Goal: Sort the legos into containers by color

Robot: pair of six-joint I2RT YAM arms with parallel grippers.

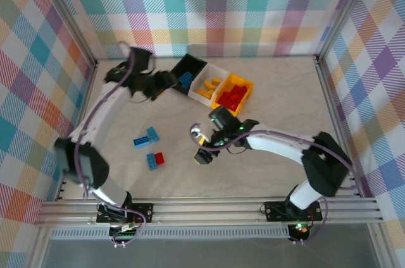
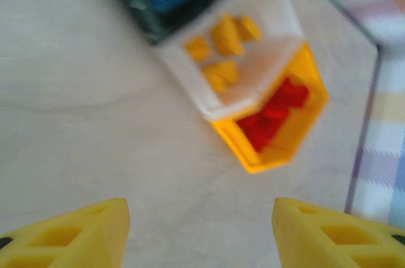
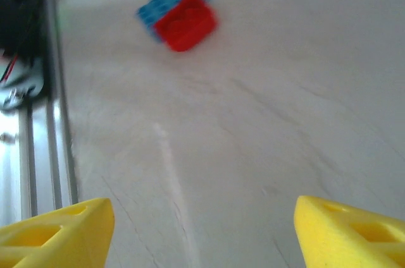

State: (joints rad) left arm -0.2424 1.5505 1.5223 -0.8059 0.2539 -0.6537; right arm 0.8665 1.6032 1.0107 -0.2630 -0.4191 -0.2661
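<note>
Three joined bins stand at the back middle: a black bin (image 1: pixel 193 62) with blue legos (image 1: pixel 185 79), a white bin (image 1: pixel 218 70) with yellow legos (image 1: pixel 209 86), and a yellow-orange bin (image 1: pixel 245 85) with red legos (image 1: pixel 233 96). On the table lie two loose blue legos (image 1: pixel 147 137), and nearer the front a blue lego (image 1: pixel 151 162) touching a red lego (image 1: pixel 159 158). My left gripper (image 1: pixel 166 81) is open and empty beside the black bin. My right gripper (image 1: pixel 204 154) hangs open and empty right of the red lego (image 3: pixel 186 23).
A metal rail (image 1: pixel 209 208) runs along the near table edge, and checkered walls close in the other sides. In the left wrist view the white bin (image 2: pixel 266 59) and yellow-orange bin (image 2: pixel 297 132) lie ahead of the fingers (image 2: pixel 335 236).
</note>
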